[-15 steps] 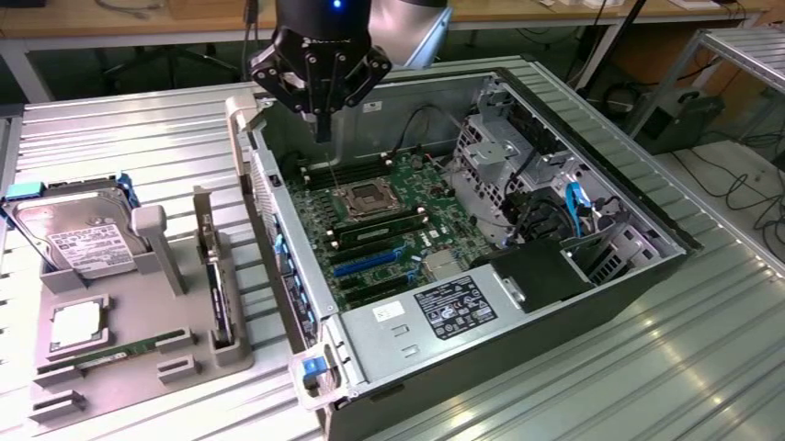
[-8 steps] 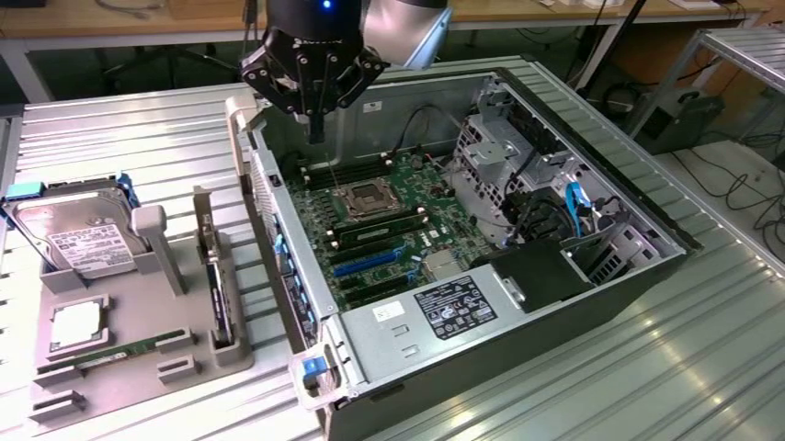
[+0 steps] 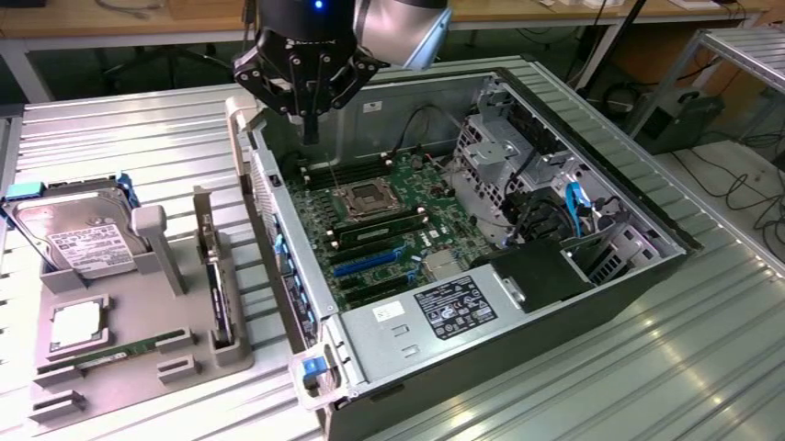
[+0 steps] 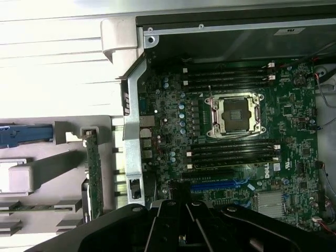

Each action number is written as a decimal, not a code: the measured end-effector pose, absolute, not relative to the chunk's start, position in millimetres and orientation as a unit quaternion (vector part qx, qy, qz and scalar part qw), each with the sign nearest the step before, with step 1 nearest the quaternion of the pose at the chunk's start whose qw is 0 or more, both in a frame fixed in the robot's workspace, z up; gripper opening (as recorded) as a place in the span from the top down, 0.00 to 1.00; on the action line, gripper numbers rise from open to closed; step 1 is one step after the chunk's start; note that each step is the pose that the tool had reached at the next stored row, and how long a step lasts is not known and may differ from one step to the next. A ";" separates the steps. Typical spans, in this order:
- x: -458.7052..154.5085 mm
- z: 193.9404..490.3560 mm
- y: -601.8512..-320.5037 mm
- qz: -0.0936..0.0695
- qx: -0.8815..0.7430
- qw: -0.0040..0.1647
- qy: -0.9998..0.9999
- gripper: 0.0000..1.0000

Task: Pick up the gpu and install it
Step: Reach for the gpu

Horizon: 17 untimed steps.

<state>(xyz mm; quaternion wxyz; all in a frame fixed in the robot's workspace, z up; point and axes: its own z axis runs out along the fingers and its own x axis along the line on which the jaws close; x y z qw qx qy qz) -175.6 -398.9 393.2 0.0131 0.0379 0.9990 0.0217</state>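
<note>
The gpu (image 3: 219, 299) is a thin dark card standing on edge in a slot of the grey holder (image 3: 135, 367), on the exterior view's left beside the open computer case (image 3: 576, 303). In the wrist view the gpu (image 4: 94, 173) stands just outside the case's rear wall. My gripper (image 3: 309, 129) hangs above the far end of the case, over the motherboard (image 3: 392, 211), well apart from the card. Its fingers are shut together with nothing between them. The gripper's black body (image 4: 210, 231) sits over the blue expansion slots (image 4: 218, 185).
The holder also carries a silver hard drive (image 3: 80, 239), a processor chip (image 3: 76, 323) and a green RAM stick (image 3: 117, 354). Inside the case are the empty CPU socket (image 4: 234, 115), a drive cage (image 3: 497, 161) and a silver power supply (image 3: 460, 308). Everything rests on a ribbed metal table (image 3: 147, 138).
</note>
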 end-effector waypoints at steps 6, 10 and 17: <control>-179.3 393.2 -398.9 0.022 0.038 0.013 0.999 0.89; -182.6 393.2 -399.0 0.022 0.038 0.013 0.999 0.89; -190.5 393.2 -398.9 0.022 0.038 0.013 0.999 0.89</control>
